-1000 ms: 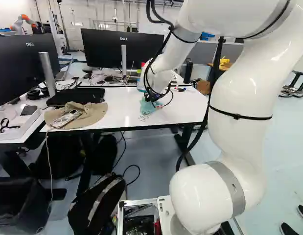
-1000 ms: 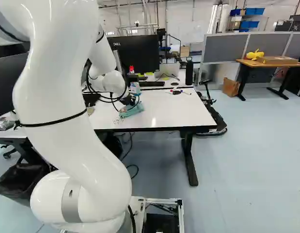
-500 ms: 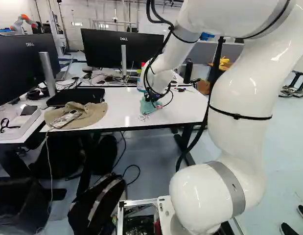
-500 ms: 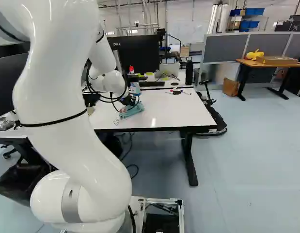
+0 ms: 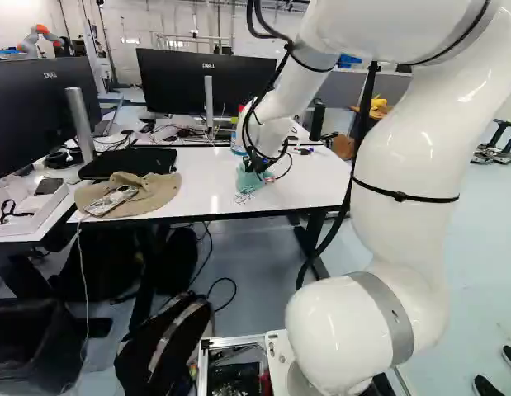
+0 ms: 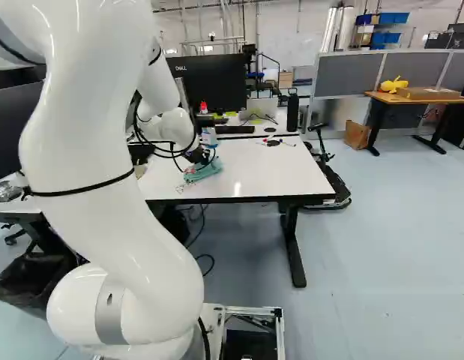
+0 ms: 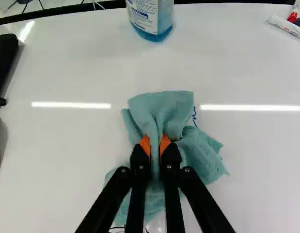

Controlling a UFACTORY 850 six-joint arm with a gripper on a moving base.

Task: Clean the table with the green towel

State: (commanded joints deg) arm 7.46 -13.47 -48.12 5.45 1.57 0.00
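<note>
The white table point(image 6: 284, 169) fills the room in front of me, trimmed in black along its near edge and its right end. I have white top on every side of my work: a strip to the near edge, a broad stretch toward the right end in the right base view, and more ahead, up to the dark line of the far edge. Past that line a black monitor point(image 5: 201, 78) stands. At the left of the left base view, a flat black case point(image 5: 127, 162) and a tan hat point(image 5: 154, 195) bound my space, the hat close to the near edge.

My gripper point(image 5: 255, 165) is low over the table, well in from the edges. In the wrist view its fingers stand nearly together, orange pads point(image 7: 145, 144) pressing a fold of the green towel point(image 7: 162, 111) from both sides. The towel lies bunched on the table, a pale blue-green: a rumpled flap ahead of my fingertips, a crumpled lobe spreading to one side, more cloth under the fingers. Its outer edges look ragged and creased.

Straight ahead, apart from the towel, stands a clear bottle point(image 7: 152, 17) of blue liquid near the far edge. Markers point(image 7: 287, 26) lie farther off to one side. Small blue marks point(image 7: 194, 116) touch the cloth's edge.
</note>
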